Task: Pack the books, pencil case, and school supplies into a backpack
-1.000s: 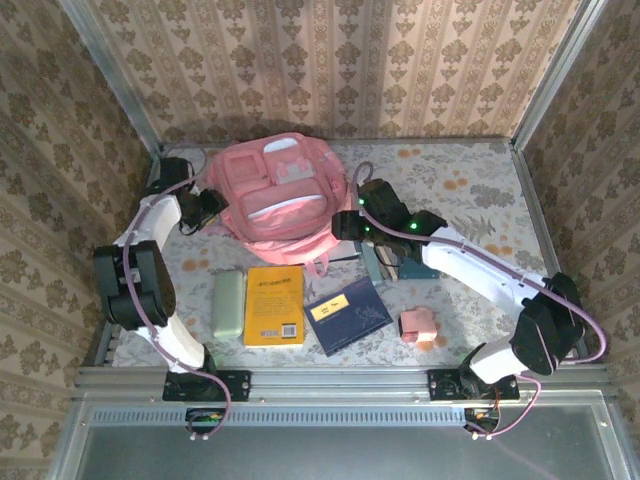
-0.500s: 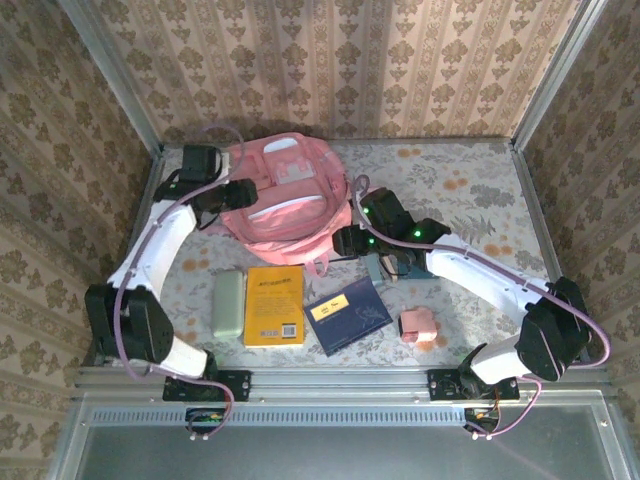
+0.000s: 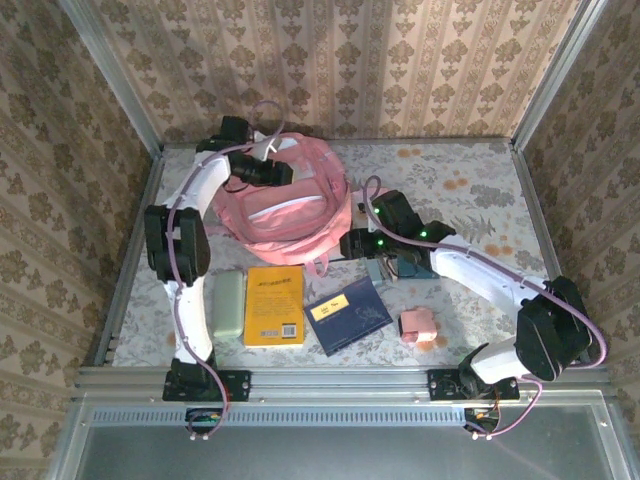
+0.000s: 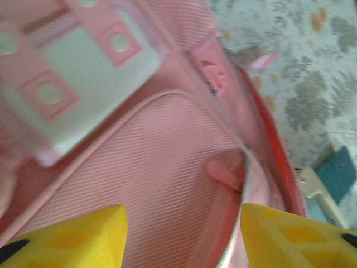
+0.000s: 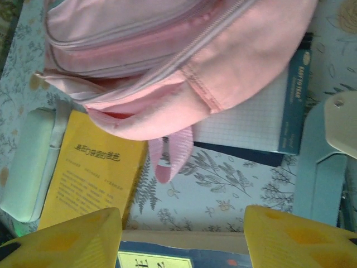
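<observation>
Over pink backpack (image 3: 285,205): left hand (image 4: 184,234) parted, empty, seemingly off fabric. At backpack's near edge, close to navy book (image 3: 347,315): right hand (image 5: 181,240) parted, empty.

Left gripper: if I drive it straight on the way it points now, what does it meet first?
The backpack: the left gripper, jaws open and empty, points at its ribbed pink panel. Nothing shows in between, though the depth is hard to judge.
</observation>
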Motion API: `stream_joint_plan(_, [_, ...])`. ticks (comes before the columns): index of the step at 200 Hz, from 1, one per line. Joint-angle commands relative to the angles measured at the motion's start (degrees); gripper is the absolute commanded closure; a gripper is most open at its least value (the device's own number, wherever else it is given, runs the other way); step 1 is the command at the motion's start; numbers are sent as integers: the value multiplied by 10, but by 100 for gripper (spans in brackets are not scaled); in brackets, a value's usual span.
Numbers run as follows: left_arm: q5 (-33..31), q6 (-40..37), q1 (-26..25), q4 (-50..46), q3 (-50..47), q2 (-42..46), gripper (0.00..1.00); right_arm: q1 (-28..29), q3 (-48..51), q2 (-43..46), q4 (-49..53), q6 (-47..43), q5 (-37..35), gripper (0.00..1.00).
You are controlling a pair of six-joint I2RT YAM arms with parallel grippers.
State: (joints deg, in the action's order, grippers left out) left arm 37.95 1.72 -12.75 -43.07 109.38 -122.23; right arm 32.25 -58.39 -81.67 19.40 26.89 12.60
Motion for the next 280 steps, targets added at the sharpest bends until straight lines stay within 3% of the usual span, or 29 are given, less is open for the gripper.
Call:
stream_joint_plan(1, [87, -18, -13, -23, 18, -6, 49, -17, 14, 16, -20, 5, 26, 39])
stream_joint_plan(50, [47, -30, -14, -17, -26, -9, 45, -27, 14, 6, -39, 15, 48, 39])
stream_joint_plan(144, [58, -20, -29, 2, -116, 38, 50, -31, 16, 1, -43, 18, 53, 39])
stream_joint_plan(179, [41, -31, -43, -4, -128, 36, 66, -32, 21, 3, -47, 21, 50, 39])
stream_joint_plan(224, [60, -12, -49, 29, -136, 73, 100, -36, 35, 5, -59, 30, 51, 39])
stream_joint_plan(249, [48, 19, -36, 62, -143, 107, 100, -36, 39, 5, -66, 37, 50, 39])
stream_joint_plan(280, [6, 115, 22, 151, -151, 189, 100, -37, 34, 10, -67, 43, 48, 39])
